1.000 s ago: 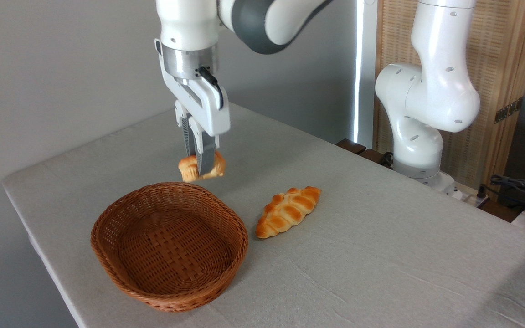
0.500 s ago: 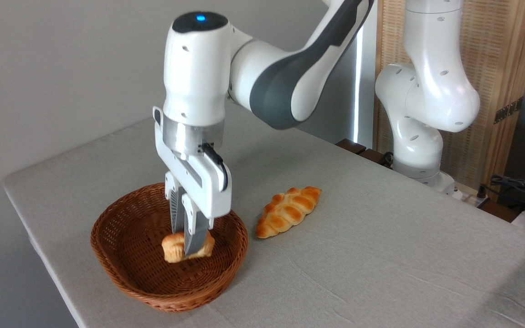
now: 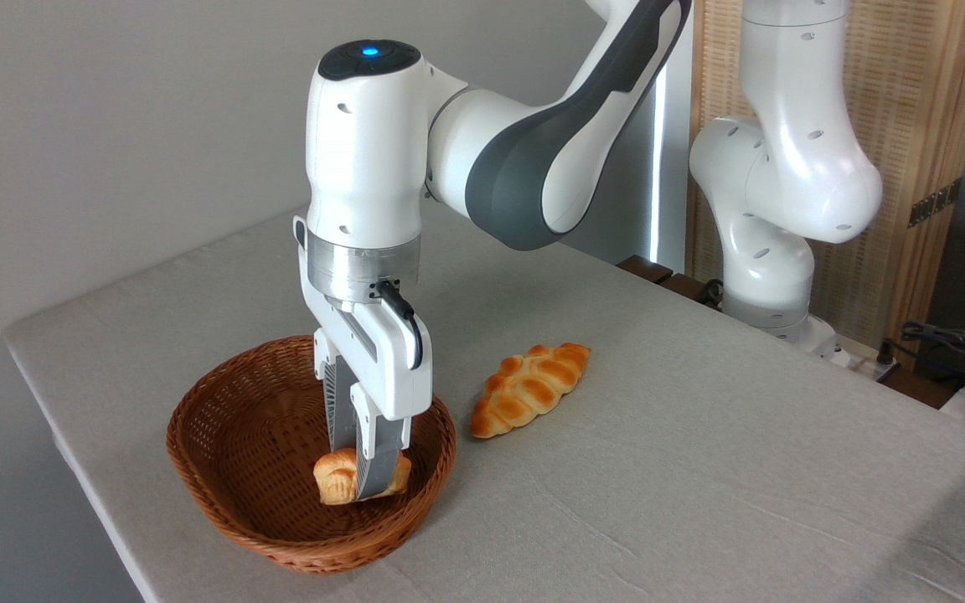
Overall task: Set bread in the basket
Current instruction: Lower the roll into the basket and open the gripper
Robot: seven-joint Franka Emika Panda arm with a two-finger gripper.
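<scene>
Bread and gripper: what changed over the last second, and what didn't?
The gripper carried the bread from above the basket's far rim down into the basket, ending low near its floor, slightly right of half a second ago. It is still shut on the bread; no release yet. The basket and braided loaf have not moved.

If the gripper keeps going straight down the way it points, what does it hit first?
The gripper points down, shut on the bread, inside the basket. The bread would meet the basket floor first; it looks almost touching, though depth is unclear.
</scene>
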